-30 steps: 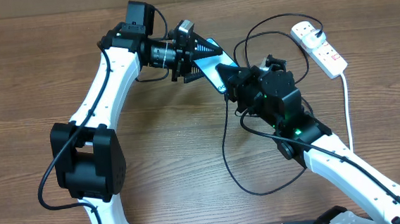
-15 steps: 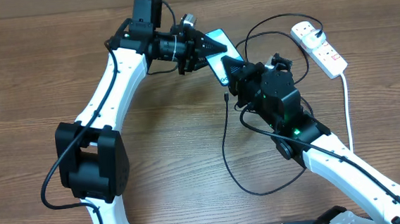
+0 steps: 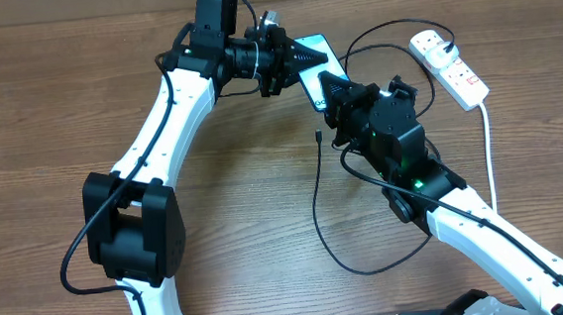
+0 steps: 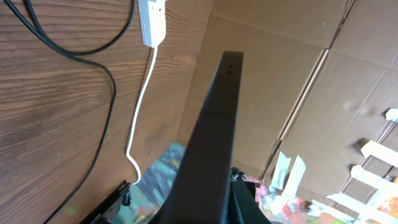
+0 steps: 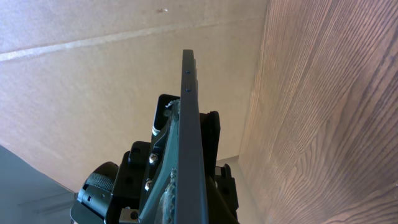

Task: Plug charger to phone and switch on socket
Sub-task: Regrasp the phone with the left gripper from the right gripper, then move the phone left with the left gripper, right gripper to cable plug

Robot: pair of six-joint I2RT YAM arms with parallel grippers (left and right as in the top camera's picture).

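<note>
The phone (image 3: pixel 315 58), with its light-blue screen, is held off the table between both arms at the far middle. My left gripper (image 3: pixel 297 56) is shut on its far end. My right gripper (image 3: pixel 338 96) is shut on its near end. Both wrist views show the phone edge-on as a dark slab, in the left wrist view (image 4: pixel 215 124) and the right wrist view (image 5: pixel 189 124). The charger's black cable (image 3: pixel 317 205) loops over the table. Its small connector tip (image 3: pixel 317 135) lies free below the phone. The white socket (image 3: pixel 450 64) lies at the far right with the cable's other end plugged in.
The socket's thick white cord (image 3: pixel 488 153) runs down the right side and also shows in the left wrist view (image 4: pixel 142 112). A cardboard wall (image 5: pixel 93 56) stands behind the table's far edge. The cable loop passes under my right arm (image 3: pixel 485 228).
Both grippers have carried the phone up and to the right, towards the far edge. The connector tip now shows free on the table below it.
</note>
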